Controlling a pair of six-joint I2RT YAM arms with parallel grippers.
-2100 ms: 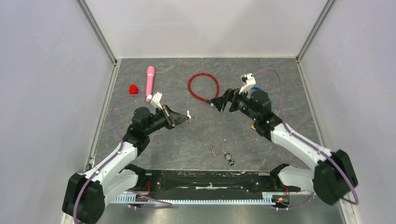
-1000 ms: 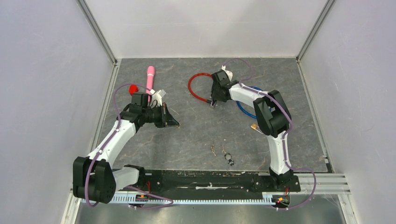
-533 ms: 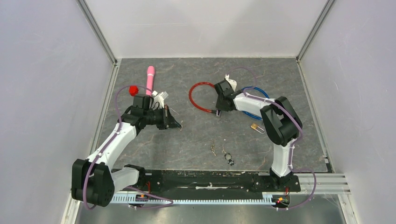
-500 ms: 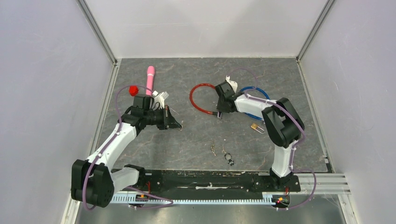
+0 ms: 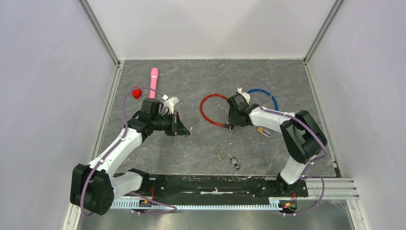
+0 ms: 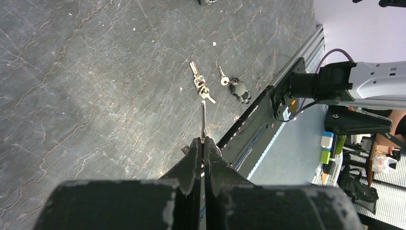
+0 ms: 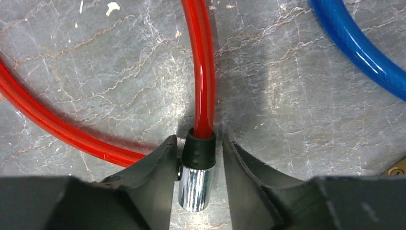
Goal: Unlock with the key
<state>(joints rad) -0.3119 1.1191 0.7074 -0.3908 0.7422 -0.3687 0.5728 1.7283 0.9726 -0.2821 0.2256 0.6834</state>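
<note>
A red cable lock (image 5: 201, 109) lies looped on the grey table, its chrome lock barrel (image 7: 195, 184) with a black collar at the near end. My right gripper (image 7: 197, 140) stands open astride that barrel: the left finger touches it, the right finger shows a gap. From above, the right gripper (image 5: 232, 125) sits at the loop's near right end. My left gripper (image 6: 201, 140) is shut on a thin silver key (image 6: 203, 120) whose blade sticks out past the fingertips. In the top view the left gripper (image 5: 184, 130) hovers left of the loop, with the key (image 5: 190, 128) pointing right.
A blue cable (image 5: 268, 93) lies behind the right arm, a brass padlock (image 5: 261, 130) beside it. Loose keys (image 5: 219, 153) and a key ring with a dark fob (image 5: 234, 163) lie near the front rail. A pink cylinder (image 5: 153, 82) and a red knob (image 5: 137, 92) are at the back left.
The right gripper has dragged the red cable lock's end toward the near right. The left gripper has shifted slightly nearer, still holding the key.
</note>
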